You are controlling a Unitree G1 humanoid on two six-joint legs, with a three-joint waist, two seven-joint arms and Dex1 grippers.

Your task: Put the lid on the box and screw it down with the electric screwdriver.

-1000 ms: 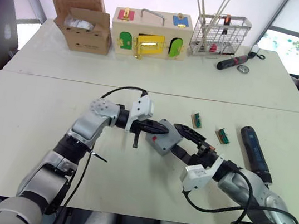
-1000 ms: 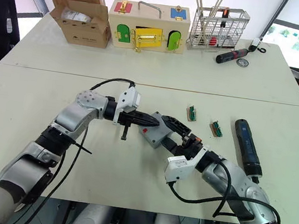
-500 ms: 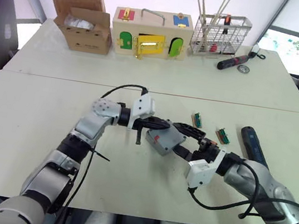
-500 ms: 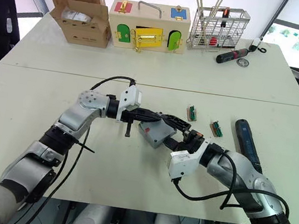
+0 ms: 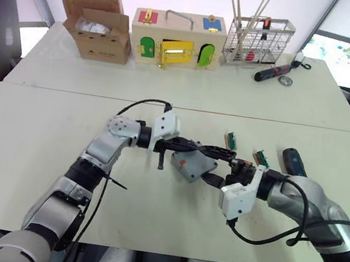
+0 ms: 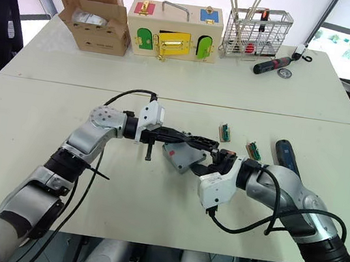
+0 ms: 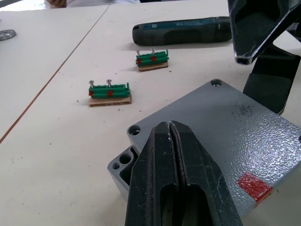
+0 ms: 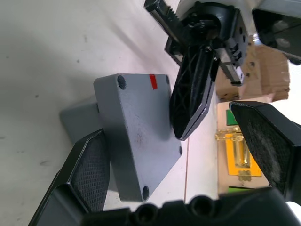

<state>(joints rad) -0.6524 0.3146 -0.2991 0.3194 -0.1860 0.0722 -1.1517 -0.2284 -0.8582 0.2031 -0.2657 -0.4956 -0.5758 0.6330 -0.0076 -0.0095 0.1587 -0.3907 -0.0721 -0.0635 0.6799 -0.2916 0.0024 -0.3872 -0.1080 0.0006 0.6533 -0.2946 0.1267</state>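
— Where is the grey lid?

— The lid sits on the box, a bit crooked. One corner of the box peeks out from under it. Both rest on the near worktop, in the middle.

— What is the right claw doing?

— The right claw is wide open. One finger is beside the lid's edge and the other is up above it. I cannot tell if they touch the lid. It holds nothing.

— And the left claw?

— The left claw has its two fingers pressed tight together, with nothing between them. Its tip is over the lid, right by the top. I cannot tell if it presses down.

— Where is the electric screwdriver?

— The electric screwdriver lies flat on the worktop, past the right arm, well apart from the box. No claw touches it.

— What else is near?

— Two small green blocks with screws lie between the lid and the screwdriver. Far back stand a cardboard box, a wooden box with coloured doors and a wire basket.
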